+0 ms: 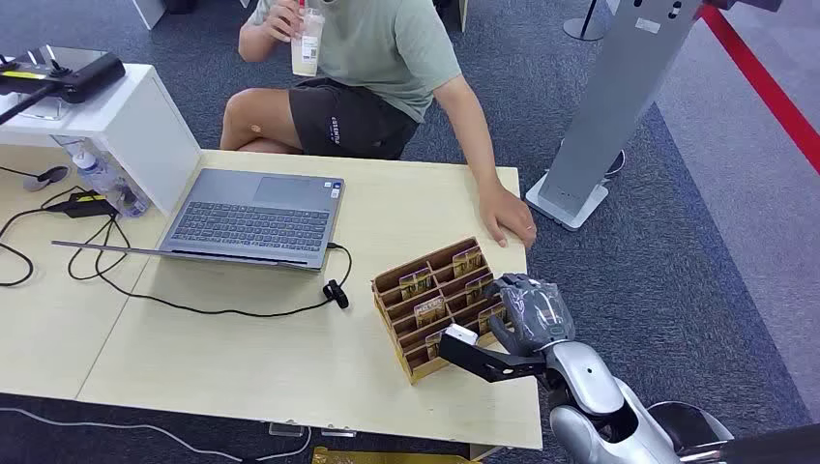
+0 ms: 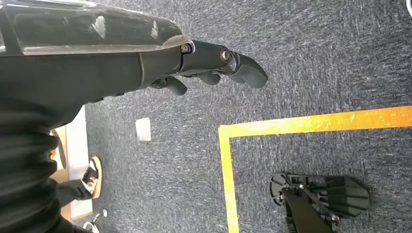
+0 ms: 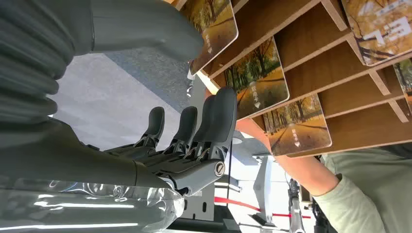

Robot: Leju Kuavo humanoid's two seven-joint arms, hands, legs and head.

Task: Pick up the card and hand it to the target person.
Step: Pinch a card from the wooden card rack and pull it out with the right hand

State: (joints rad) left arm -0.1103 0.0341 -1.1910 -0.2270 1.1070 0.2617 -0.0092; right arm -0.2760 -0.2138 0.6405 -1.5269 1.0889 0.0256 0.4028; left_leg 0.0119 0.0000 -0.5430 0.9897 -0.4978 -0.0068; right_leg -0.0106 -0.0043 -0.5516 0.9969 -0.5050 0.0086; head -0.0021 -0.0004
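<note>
A wooden card rack (image 1: 398, 340) stands near the table's front right corner, holding several yellow autumn-picture cards (image 1: 417, 282). My right hand (image 1: 530, 311) is at the rack's right end, on its front rows. In the right wrist view the thumb (image 3: 145, 29) lies against the edge of one card (image 3: 216, 24), and the straight fingers (image 3: 218, 121) reach beside another card (image 3: 257, 80); nothing is gripped. The person (image 1: 387, 58) sits behind the table, drinking, with one hand (image 1: 509, 218) flat on the table just beyond the rack. My left hand (image 2: 214, 68) hangs over the carpet, holding nothing.
An open laptop (image 1: 253, 218) with a trailing black cable (image 1: 193, 307) lies left of the rack. A white box (image 1: 131, 121) stands at the table's back left. A grey floor stand (image 1: 619, 106) rises right of the table, with a red line (image 1: 764, 82) on the floor behind it.
</note>
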